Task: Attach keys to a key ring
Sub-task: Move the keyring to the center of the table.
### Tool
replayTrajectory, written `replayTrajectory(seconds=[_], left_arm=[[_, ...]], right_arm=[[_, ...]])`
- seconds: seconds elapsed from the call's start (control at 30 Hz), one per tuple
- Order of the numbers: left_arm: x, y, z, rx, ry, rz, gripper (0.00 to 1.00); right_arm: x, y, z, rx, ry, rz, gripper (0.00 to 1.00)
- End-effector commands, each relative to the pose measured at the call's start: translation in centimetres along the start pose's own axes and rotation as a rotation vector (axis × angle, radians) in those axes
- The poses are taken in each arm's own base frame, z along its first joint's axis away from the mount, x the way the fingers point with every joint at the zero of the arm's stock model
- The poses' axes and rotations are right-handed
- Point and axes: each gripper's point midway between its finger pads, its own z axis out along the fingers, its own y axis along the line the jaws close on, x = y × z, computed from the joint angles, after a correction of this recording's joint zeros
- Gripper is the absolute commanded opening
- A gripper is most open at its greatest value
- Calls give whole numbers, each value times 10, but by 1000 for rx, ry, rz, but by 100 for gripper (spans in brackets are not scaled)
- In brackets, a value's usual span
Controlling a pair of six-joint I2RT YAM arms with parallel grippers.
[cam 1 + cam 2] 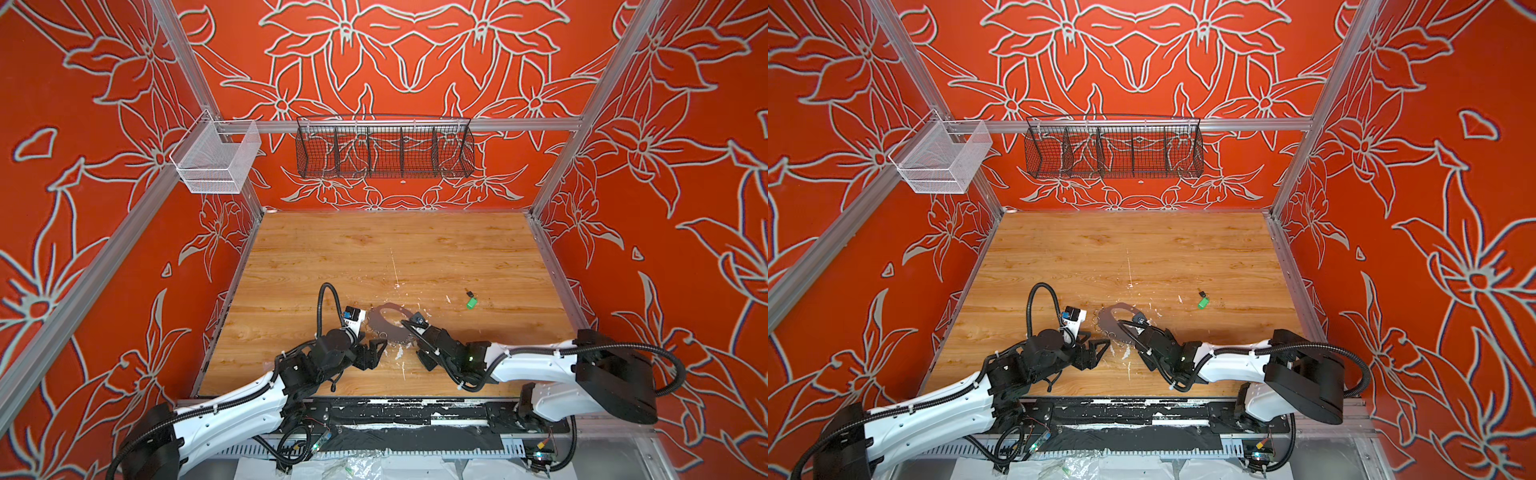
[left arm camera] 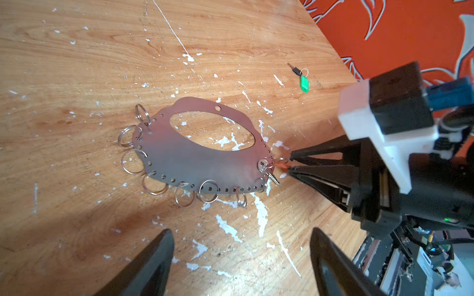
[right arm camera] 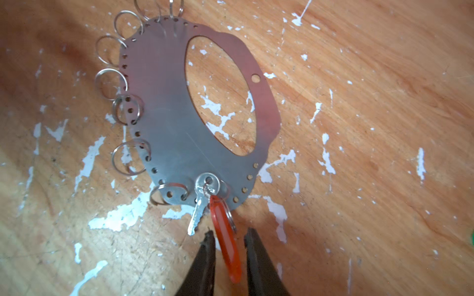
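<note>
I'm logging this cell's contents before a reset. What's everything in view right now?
key ring: one, grey, on table between grippers
split rings: several, silver, along its rim
orange-red key: one, silver with orange-red tag, at key ring's edge
green key: one, green tag, loose on table, apart
black basket: one, black, back rail
white basket: one, white, left rail
table: one, white-flecked wood, cell floor
left gripper: one, black, open near key ring
right gripper: one, black, tips flanking orange-red tag
</note>
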Motion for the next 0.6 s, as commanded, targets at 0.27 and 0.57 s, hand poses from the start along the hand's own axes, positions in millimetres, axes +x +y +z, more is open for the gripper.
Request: replayTrajectory(seconds=[0.27, 0.57], left_arm=[[10, -42, 49, -22, 161, 66, 65], [14, -47, 60, -33, 161, 58, 59]], right_arm=[[5, -1, -10, -35, -41, 23, 23], [5, 12, -6, -104, -53, 31, 20]])
